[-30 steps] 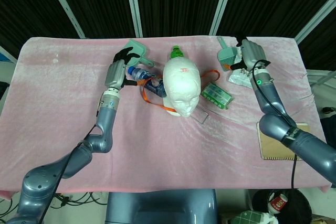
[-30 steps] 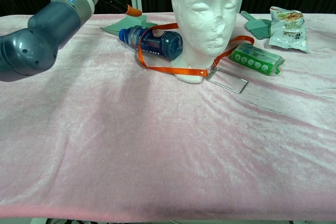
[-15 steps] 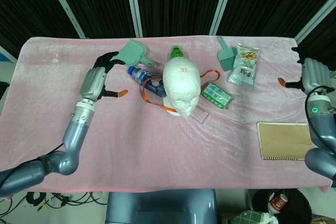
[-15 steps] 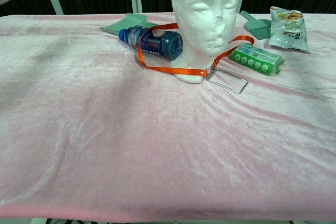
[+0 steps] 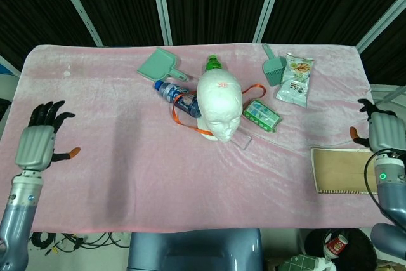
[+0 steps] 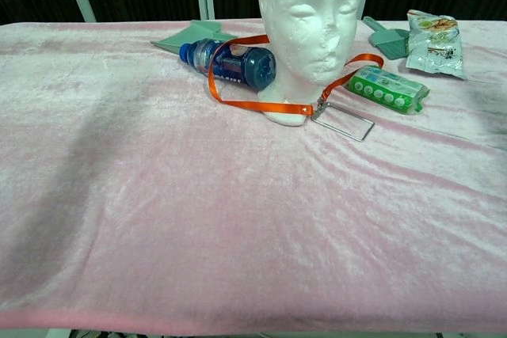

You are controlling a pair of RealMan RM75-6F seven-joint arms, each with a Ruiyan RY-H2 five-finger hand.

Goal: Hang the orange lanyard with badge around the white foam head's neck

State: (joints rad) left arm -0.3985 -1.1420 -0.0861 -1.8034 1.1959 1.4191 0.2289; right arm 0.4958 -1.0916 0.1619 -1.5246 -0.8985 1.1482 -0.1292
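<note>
Since half a second ago: both arms withdrawn from the middle of the table to its outer edges, gone altogether from the chest view. Left hand (image 5: 38, 144) now raised at the far left edge, back of the hand upward, fingers spread and released, nothing grasped. Right hand (image 5: 381, 132) at the far right edge above the notebook (image 5: 342, 169), fingers apart, nothing held; fingertips partly cut off from above, so detail limited.

Orange lanyard (image 6: 252, 104) looped around the base of the white foam head (image 6: 310, 29), strap passing over the blue bottle (image 6: 230, 61) on one side and resting on the cloth in front. Clear badge (image 6: 342, 121) flat on the cloth just before the neck, clipped to the strap. Rear of the loop hidden behind the head.

Green dustpan (image 5: 158, 65), small green brush (image 5: 274, 68), snack packet (image 5: 295, 80) and green blister pack (image 6: 388, 89) lying nearby. Green-capped bottle (image 5: 213, 63) mostly hidden behind the head. Pink velvety cloth (image 6: 238, 219) over the whole table; dark curtains with pale poles behind.
</note>
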